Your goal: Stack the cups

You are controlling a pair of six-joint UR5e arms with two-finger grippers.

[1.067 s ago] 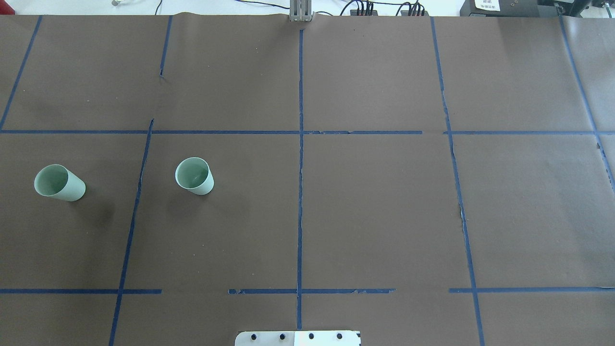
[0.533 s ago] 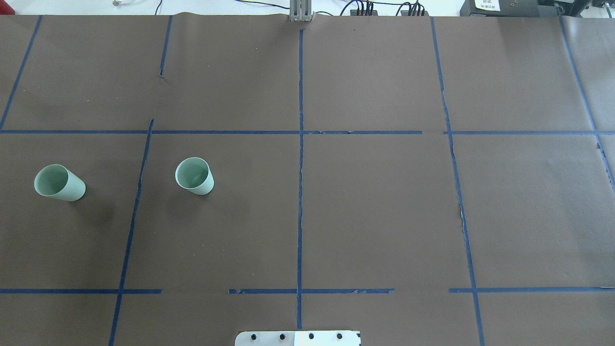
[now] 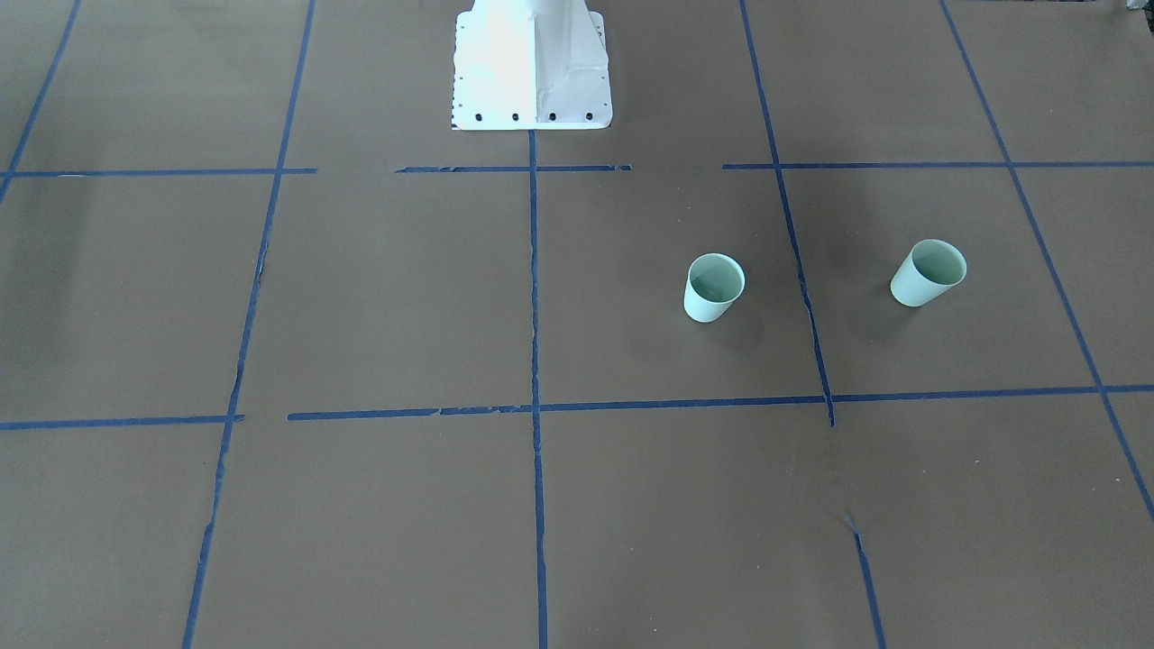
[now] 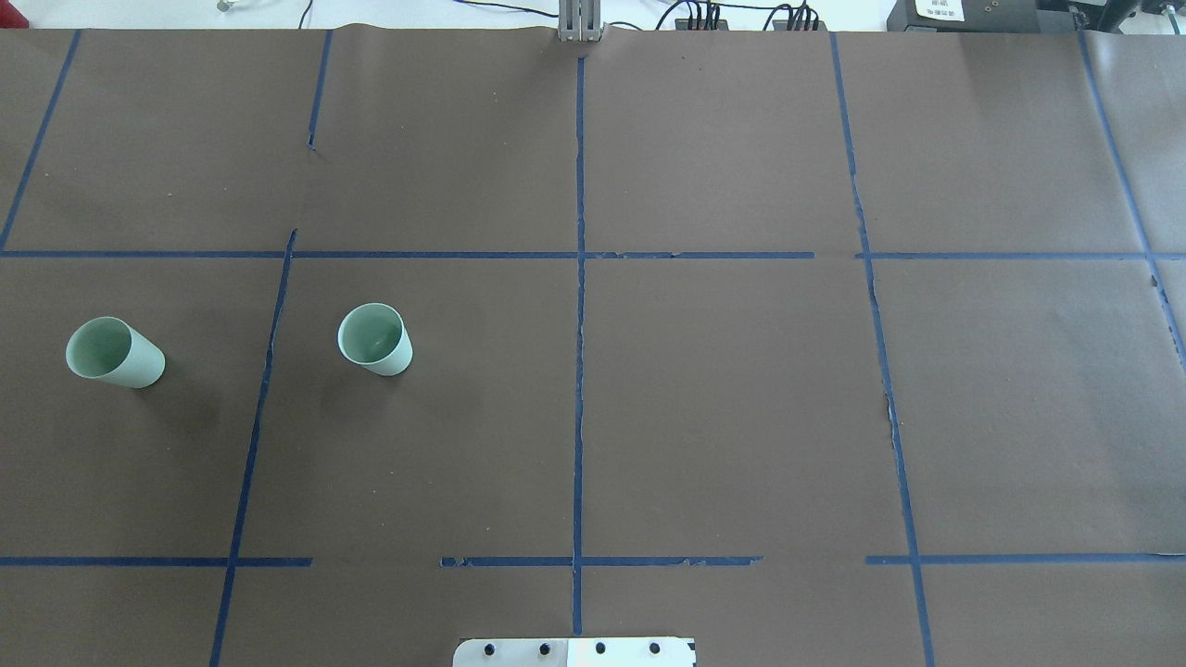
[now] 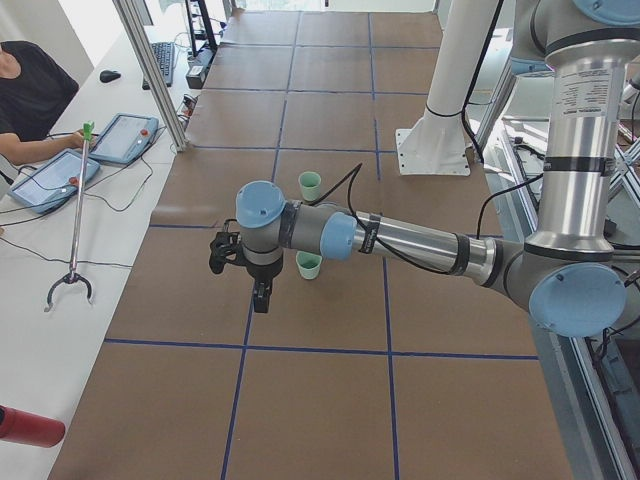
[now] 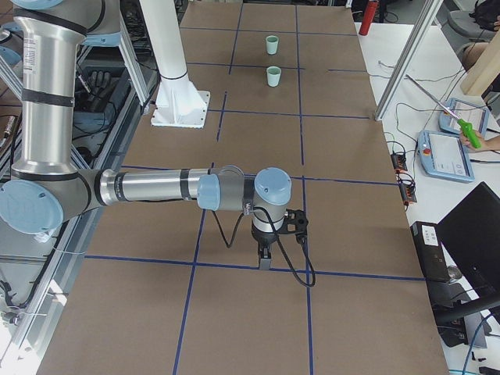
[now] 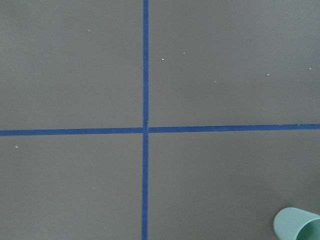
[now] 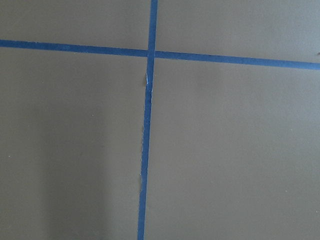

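Two pale mint-green cups stand upright and apart on the brown table, both on my left side. In the overhead view one cup (image 4: 115, 352) is at the far left and the other cup (image 4: 374, 339) is nearer the centre; they also show in the front view (image 3: 929, 272) (image 3: 714, 287). My left gripper (image 5: 260, 296) hangs above the table beside the far-left cup (image 5: 308, 264); I cannot tell whether it is open or shut. The left wrist view catches a cup's edge (image 7: 297, 225). My right gripper (image 6: 264, 258) hangs over the table's right end, far from the cups (image 6: 273, 76); its state cannot be told.
Blue tape lines (image 4: 579, 306) divide the brown table into squares. The white robot base plate (image 4: 574, 651) sits at the near edge. An operator (image 5: 30, 85), tablets (image 5: 125, 135) and a grabber stick (image 5: 78, 210) are at a side desk beyond the table.
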